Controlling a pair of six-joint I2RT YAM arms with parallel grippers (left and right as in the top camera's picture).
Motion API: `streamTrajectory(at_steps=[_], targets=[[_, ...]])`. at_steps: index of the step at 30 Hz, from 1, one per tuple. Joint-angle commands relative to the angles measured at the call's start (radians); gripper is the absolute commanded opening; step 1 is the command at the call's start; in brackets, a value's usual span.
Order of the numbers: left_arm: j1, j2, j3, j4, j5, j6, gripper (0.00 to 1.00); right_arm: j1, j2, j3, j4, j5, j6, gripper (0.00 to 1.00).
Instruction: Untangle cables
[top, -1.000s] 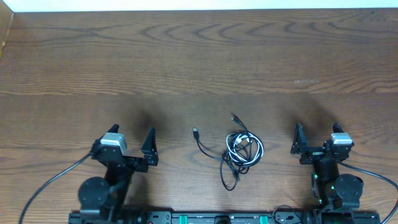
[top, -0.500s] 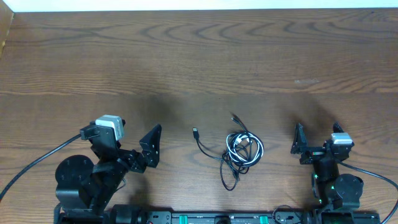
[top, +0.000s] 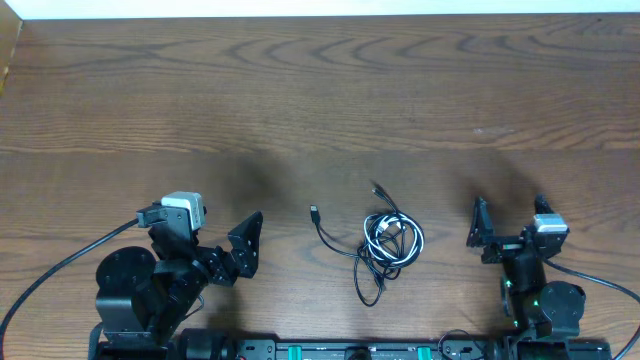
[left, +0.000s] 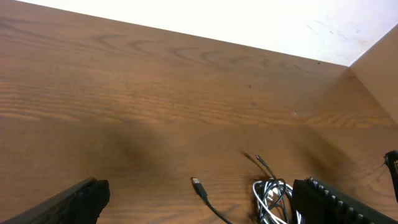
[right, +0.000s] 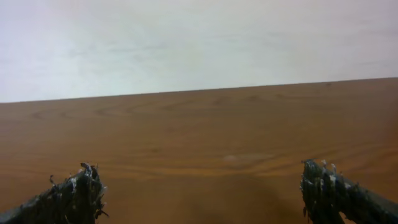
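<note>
Left tool (top: 205, 238) and right tool (top: 510, 225) gape empty; the light, limp cables (top: 392, 240) look best pinched by the plug (top: 315, 211) at nine o'clock

Tangled thin black and white cables (top: 390, 240) on the brown wooden table (top: 320, 100).
They lie near its robot-side edge, between the left gripper (top: 210, 237) and right gripper (top: 510, 220), touching neither.

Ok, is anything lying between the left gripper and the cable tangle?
In the overhead view, only a loose black cable's plug lies between the left gripper and the tangle; the rest is bare table.
</note>
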Motion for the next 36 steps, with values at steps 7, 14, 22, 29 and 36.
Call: streamTrajectory(at_steps=[7, 14, 22, 29, 36], targets=[[-0.004, 0.001, -0.002, -0.011, 0.013, -0.013, 0.98, -0.006, -0.003, -0.002, -0.011, -0.555, 0.684, 0.99], [-0.004, 0.001, -0.002, -0.011, 0.013, -0.013, 0.98, -0.006, -0.002, 0.005, 0.069, -0.583, 0.643, 0.91], [-0.004, 0.001, -0.002, -0.011, 0.013, -0.013, 0.98, -0.006, 0.138, 0.268, -0.398, -0.43, 0.536, 0.88], [-0.004, 0.001, -0.002, -0.011, 0.013, -0.013, 0.98, -0.004, 0.444, 0.511, -0.701, -0.378, 0.459, 0.99], [-0.004, 0.001, -0.002, -0.011, 0.013, -0.013, 0.98, 0.013, 0.657, 0.494, -0.697, -0.505, 0.413, 0.82]])
